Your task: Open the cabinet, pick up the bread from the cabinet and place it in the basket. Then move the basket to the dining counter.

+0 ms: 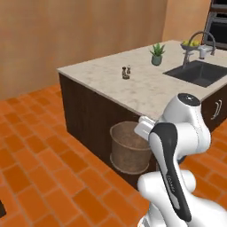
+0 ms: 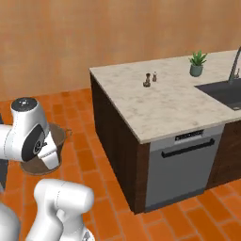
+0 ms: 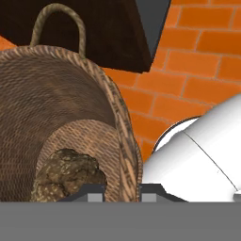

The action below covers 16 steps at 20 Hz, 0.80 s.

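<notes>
Right at your pincer (image 3: 122,192), the basket (image 3: 70,117) rim sits clamped between the nearly shut fingers. The bread (image 3: 70,172) lies inside the basket, just left of the tips. The table (image 1: 146,84) stands beyond the pincer, higher than the basket.

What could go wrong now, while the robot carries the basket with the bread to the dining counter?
1. The gripper pinches only the thin rim of the basket, so it may slip or tilt.
2. The basket hangs low beside the dark base of the dining counter; lifting it could knock it against the overhanging edge.
3. If the basket tilts, the bread might roll out.
</notes>
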Tool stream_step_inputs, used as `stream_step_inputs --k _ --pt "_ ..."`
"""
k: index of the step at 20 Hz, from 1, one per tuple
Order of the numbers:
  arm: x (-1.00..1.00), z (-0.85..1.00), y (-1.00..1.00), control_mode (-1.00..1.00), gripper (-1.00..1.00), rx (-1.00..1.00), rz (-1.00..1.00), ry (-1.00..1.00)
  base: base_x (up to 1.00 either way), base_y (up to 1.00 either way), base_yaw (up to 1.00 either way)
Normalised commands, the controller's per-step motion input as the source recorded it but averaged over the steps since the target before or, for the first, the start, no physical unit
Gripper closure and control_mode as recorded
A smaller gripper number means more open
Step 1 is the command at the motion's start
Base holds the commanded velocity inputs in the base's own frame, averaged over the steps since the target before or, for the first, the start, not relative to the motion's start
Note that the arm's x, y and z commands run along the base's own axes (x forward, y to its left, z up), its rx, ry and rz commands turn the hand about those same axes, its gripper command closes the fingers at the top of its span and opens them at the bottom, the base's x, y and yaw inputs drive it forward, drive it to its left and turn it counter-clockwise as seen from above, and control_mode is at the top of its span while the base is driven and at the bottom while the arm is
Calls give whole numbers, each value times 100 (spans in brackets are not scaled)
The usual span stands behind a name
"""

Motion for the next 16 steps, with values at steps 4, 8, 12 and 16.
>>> stream_step_inputs --k 4,8,12,16 --pt "0 0 0 100 100 0 0 0 100 90 -44" --pt "0 0 0 100 100 0 0 0 100 100 -28" --pt "0 0 0 100 100 0 0 0 100 100 -25" --pt "0 0 0 100 100 0 0 0 100 100 -25"
